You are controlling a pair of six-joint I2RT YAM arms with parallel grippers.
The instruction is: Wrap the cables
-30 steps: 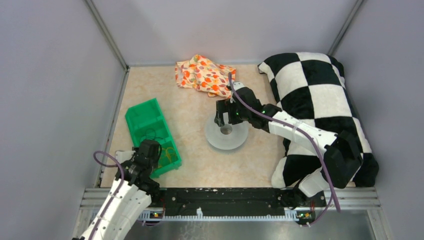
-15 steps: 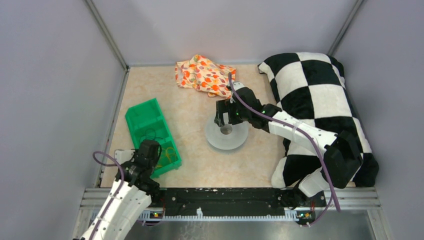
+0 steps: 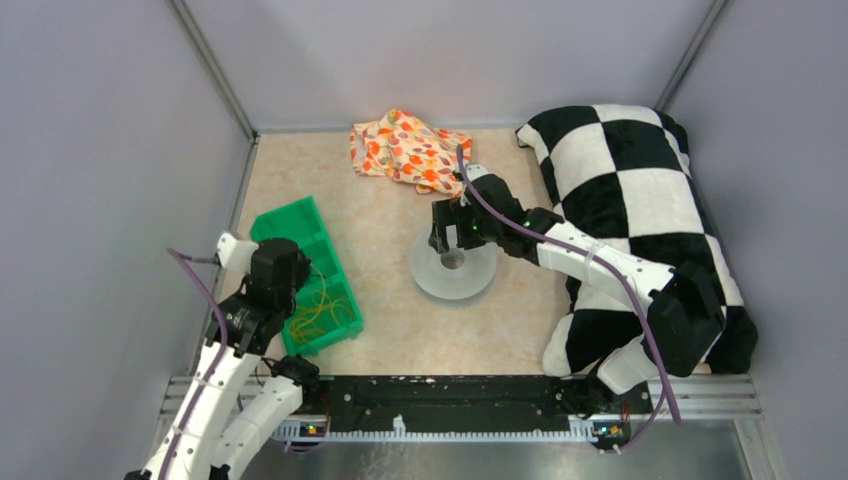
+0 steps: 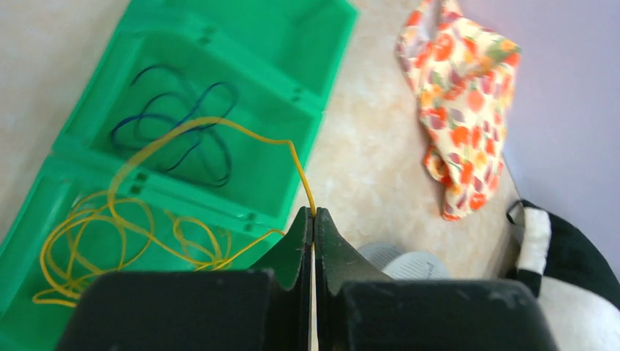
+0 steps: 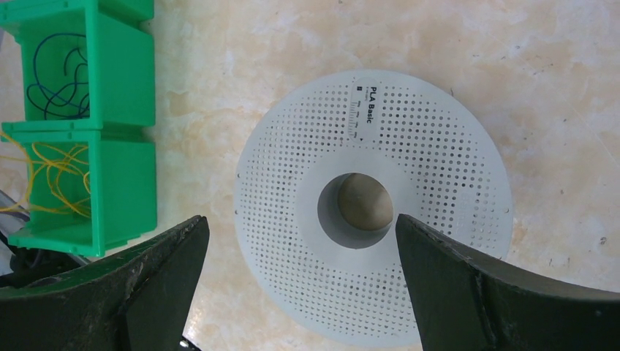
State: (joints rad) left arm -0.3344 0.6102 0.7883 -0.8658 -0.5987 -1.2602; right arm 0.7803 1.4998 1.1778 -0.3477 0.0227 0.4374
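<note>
The left tool (image 4: 314,217) is clamping a yellow cable (image 4: 304,179) over the green bin (image 3: 290,228), the spool (image 3: 453,268) lying at its three o'clock beneath the wide-open right tool (image 5: 300,230)

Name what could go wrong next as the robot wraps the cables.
The left gripper pinches a thin yellow cable at its fingertips; it may slip out.
The cable's remaining loops lie looped in the green bin, so pulling could snag or drag the bin.
The right gripper hangs open over the grey spool without holding it; the spool might shift.
</note>
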